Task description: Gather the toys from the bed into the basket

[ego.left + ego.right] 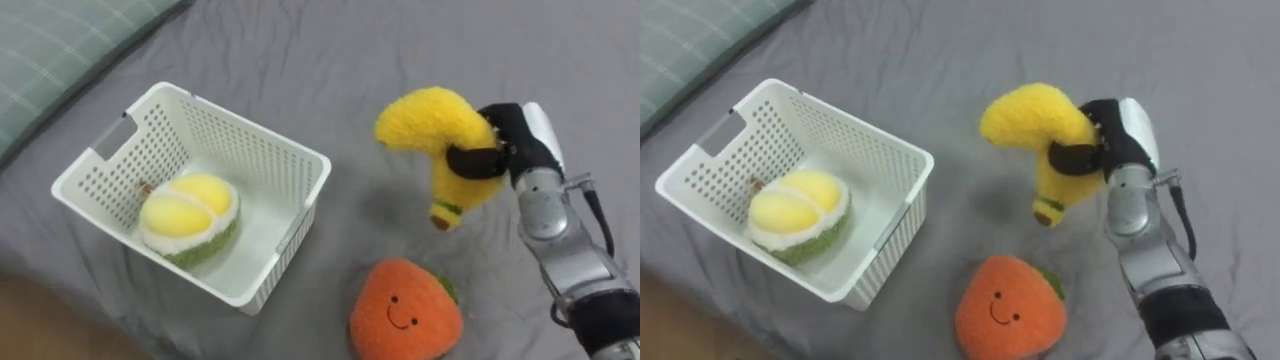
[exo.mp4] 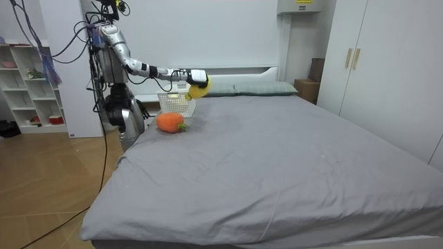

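"3 plush toys, then. Where is each 1?"

"The yellow banana (image 1: 440,135) is in the right hand (image 1: 512,140), lifted off the sheet. The fingers (image 1: 470,160) are curled round its lower half, clamped on the plush, and its brown tip hangs down below them."

"Is it over the basket?"

"No. The white basket (image 1: 230,140) sits to the left of it on the grey bed (image 1: 350,50), with bare sheet between the basket's near corner and the banana."

"And the other 2?"

"The durian toy (image 1: 188,215), yellow flesh in a green rind, lies inside the basket against its left wall. The orange toy (image 1: 405,312) with a smiling face and a green leaf lies on the sheet in front, below the banana and just right of the basket's corner, apart from both."

"Anything else on the bed?"

"A green checked pillow (image 1: 50,50) at the far left, behind the basket."

"How does the robot stand?"

"In the room view it stands upright at the bed's side, on that view's left, near the headboard, its right arm stretched level over the mattress. A shelf unit (image 2: 28,83) is behind it and a wardrobe (image 2: 374,62) stands across the bed."
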Robot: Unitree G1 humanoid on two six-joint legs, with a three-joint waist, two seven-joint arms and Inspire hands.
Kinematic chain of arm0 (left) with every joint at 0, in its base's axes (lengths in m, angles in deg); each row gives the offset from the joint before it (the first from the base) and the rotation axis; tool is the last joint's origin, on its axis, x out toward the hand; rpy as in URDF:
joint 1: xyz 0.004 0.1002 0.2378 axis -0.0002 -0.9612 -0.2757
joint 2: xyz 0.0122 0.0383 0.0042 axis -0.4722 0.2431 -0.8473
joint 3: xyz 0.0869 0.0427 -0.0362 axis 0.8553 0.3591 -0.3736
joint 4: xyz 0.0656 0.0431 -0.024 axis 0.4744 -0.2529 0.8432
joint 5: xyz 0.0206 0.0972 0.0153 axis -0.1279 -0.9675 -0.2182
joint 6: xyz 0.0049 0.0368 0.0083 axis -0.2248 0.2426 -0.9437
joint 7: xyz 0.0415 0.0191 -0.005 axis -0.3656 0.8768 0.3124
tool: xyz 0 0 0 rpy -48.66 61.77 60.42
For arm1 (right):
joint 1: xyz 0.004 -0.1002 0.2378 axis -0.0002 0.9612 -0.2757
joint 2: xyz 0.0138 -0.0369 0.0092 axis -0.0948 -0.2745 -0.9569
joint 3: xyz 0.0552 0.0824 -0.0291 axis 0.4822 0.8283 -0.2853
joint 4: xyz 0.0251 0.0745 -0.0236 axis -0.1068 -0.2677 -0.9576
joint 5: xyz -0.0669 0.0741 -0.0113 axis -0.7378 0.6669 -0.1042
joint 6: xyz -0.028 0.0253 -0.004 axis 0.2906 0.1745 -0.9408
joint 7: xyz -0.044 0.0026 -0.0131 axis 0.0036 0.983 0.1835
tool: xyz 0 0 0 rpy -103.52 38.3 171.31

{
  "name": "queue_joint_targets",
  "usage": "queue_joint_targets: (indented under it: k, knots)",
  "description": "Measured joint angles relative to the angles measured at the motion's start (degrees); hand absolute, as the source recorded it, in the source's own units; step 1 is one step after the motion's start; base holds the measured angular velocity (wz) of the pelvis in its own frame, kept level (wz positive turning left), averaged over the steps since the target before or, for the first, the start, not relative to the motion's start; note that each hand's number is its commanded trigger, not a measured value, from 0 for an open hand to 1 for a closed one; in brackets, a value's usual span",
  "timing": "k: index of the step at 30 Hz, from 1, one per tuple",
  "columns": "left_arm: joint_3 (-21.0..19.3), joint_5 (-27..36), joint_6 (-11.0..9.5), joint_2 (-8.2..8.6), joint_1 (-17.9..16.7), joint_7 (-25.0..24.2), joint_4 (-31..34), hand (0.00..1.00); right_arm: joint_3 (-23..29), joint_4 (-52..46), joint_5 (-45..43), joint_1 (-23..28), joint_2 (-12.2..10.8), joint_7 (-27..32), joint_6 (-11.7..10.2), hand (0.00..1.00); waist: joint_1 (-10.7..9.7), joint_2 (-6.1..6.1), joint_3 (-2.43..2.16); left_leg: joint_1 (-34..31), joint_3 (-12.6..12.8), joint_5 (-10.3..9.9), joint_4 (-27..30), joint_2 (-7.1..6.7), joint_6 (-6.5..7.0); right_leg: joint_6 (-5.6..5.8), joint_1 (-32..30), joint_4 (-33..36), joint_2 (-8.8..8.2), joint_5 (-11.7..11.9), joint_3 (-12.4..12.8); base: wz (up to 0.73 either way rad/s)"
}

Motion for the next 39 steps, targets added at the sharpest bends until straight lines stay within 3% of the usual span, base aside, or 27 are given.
queue_joint_targets:
  k: [5,11,14,17,22,24,28,30,31,32,33,39]
  knots:
    - [-0.78,-0.02,0.64,0.89,-0.28,0.44,-0.32,0.00,0.04,-4.52,-0.54,-0.03,-0.60,-3.42,0.55,1.00,0.57,0.25,0.11,2.39,-0.44,-0.21,-0.03,-0.20,0.15,0.11,2.85,0.05,-0.10,-0.07,0.24,0.00]
    - [-1.28,-2.89,3.26,2.19,-1.86,0.92,-0.06,0.00,-0.02,-8.74,-3.62,-0.02,-3.19,-6.25,2.51,1.00,1.93,0.35,0.17,3.24,-0.13,-0.31,0.27,-0.61,0.26,0.29,3.51,0.04,-0.16,-0.48,1.58,-0.02]
    - [-1.46,-4.47,3.68,2.63,-1.92,1.14,-0.04,0.00,-0.03,-10.28,-4.11,-0.13,-3.72,-7.32,2.93,1.00,3.02,0.33,0.15,3.33,-0.18,-0.23,0.20,-0.73,0.42,0.37,3.53,0.02,-0.34,-0.54,1.42,0.04]
    - [-1.47,-5.56,3.69,3.04,-1.83,1.25,-0.04,0.00,-0.18,-10.01,-5.52,-0.70,-5.73,-7.43,3.24,1.00,3.67,0.20,0.18,3.33,-0.88,-0.23,0.07,-0.80,0.43,0.39,3.64,0.04,-0.40,-0.54,1.05,0.07]
    - [-1.43,-5.76,3.82,3.19,-1.40,1.27,0.13,0.00,-1.76,-9.79,-5.15,-2.34,-6.90,-7.39,3.99,1.00,5.11,-0.22,0.70,3.26,-1.75,-0.23,0.08,-0.84,0.41,0.39,3.73,0.01,-0.39,-0.54,0.01,0.06]
    - [-1.70,-6.39,4.85,3.34,-1.43,1.08,0.49,0.00,-2.42,-9.82,-5.58,-2.82,-7.93,-7.45,4.43,1.00,5.57,-0.59,0.93,3.19,-2.19,-0.27,0.20,-0.96,0.42,0.40,3.96,0.01,-0.42,-0.54,-0.16,0.08]
    - [-2.38,-8.96,6.19,3.79,-1.27,0.90,0.96,0.00,-2.67,-9.94,-7.21,-3.08,-9.96,-7.47,5.63,1.00,6.95,-0.80,0.85,2.79,-3.37,-0.36,0.40,-1.37,0.45,0.45,4.22,0.02,-0.50,-0.58,-0.12,0.11]
    - [-2.38,-9.12,6.29,3.82,-1.14,0.90,1.00,0.00,-3.42,-9.94,-7.42,-3.59,-10.48,-7.54,5.63,0.62,7.44,-0.80,0.85,2.30,-3.73,-0.35,0.81,-1.48,0.46,0.46,4.02,0.02,-0.52,-0.58,-0.17,0.12]
    - [-2.38,-9.11,6.41,3.86,-0.94,0.90,1.08,0.00,-3.79,-9.92,-7.36,-3.78,-10.48,-7.74,5.65,0.52,8.06,-0.80,0.85,2.23,-4.00,-0.35,1.10,-1.58,0.46,0.46,4.01,0.02,-0.52,-0.58,-0.18,0.12]
    - [-2.39,-9.11,6.52,3.89,-0.89,0.90,1.22,0.00,-4.01,-9.92,-7.36,-3.94,-10.49,-7.85,5.66,0.15,8.25,-0.80,0.85,2.15,-4.19,-0.35,1.20,-1.63,0.46,0.46,4.03,0.02,-0.52,-0.58,-0.19,0.18]
    - [-2.37,-9.12,6.87,3.91,-0.89,0.90,1.67,0.00,-4.22,-9.91,-7.36,-4.18,-10.82,-7.92,5.66,0.00,8.43,-0.83,0.82,1.94,-4.76,-0.33,1.38,-1.76,0.47,0.46,4.08,0.03,-0.55,-0.58,-0.29,0.21]
    - [-2.36,-10.62,7.89,4.06,-0.98,0.90,2.17,0.00,-4.60,-9.83,-7.09,-4.30,-12.90,-7.92,6.72,0.00,9.80,-0.74,0.81,1.12,-6.62,-0.27,2.34,-2.36,0.49,0.76,4.36,0.03,-0.71,-0.77,-0.85,0.17]
